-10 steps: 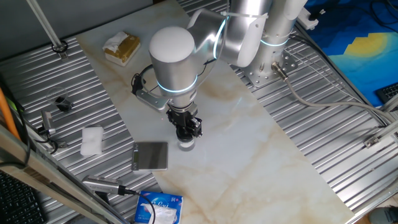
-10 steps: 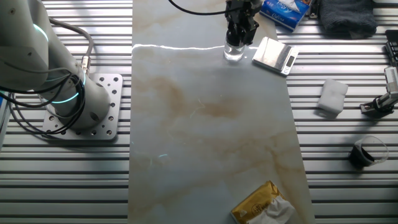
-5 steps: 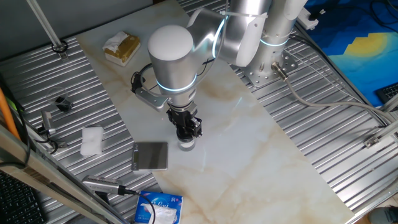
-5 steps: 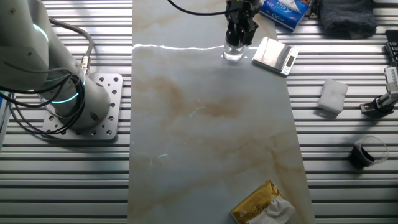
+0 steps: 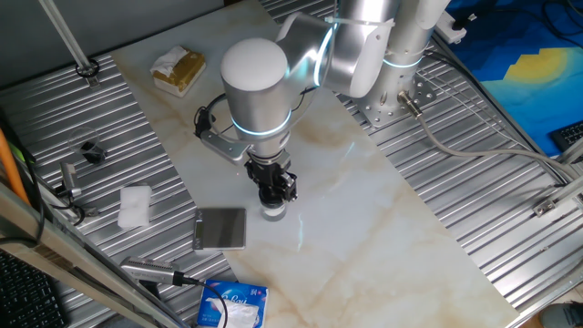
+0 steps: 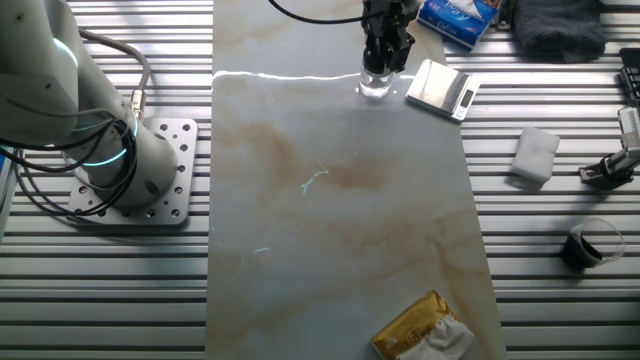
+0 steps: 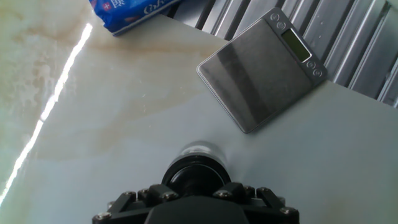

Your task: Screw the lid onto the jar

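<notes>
The small clear glass jar (image 5: 272, 211) stands upright on the marble tabletop, beside the grey square scale. It also shows in the other fixed view (image 6: 375, 85) and, partly, in the hand view (image 7: 200, 151). The black lid (image 7: 194, 176) sits on top of the jar, directly under my gripper (image 5: 274, 190). The gripper points straight down and is shut on the lid; it also shows in the other fixed view (image 6: 385, 52). The lid's knob is hidden between the fingers.
A grey square scale (image 5: 221, 228) lies just left of the jar, also in the hand view (image 7: 261, 68). A blue tissue pack (image 5: 233, 304) lies at the near edge. A white sponge block (image 5: 135, 206), a small black bracket part (image 5: 90, 150) and a yellow packet (image 5: 178, 69) lie farther off.
The arm's wrist has turned slightly over the jar; the gripper, the lid and the jar stay at the same spot.
</notes>
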Tool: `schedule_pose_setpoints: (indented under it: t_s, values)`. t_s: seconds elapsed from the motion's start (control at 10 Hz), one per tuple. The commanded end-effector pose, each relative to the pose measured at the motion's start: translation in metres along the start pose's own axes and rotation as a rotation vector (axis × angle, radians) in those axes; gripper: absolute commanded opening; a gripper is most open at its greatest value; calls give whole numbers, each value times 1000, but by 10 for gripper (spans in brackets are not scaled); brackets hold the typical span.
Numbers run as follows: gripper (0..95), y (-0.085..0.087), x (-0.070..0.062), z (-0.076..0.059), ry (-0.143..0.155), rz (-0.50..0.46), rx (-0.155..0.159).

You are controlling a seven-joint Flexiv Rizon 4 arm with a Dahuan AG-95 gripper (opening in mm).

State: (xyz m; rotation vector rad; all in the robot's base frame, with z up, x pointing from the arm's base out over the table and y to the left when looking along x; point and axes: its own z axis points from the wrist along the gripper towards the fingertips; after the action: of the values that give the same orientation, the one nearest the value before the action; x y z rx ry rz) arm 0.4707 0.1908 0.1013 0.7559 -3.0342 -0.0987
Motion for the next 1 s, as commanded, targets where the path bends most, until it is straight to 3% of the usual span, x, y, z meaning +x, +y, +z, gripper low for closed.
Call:
schedule_pose_setpoints:
  t_s: [0.1, 0.3, 1.0]
  values:
    - [0, 0, 0, 3, 3, -4, 6]
    - [0, 0, 0, 4, 4, -11, 20]
    - [0, 0, 0, 4, 4, -29, 13]
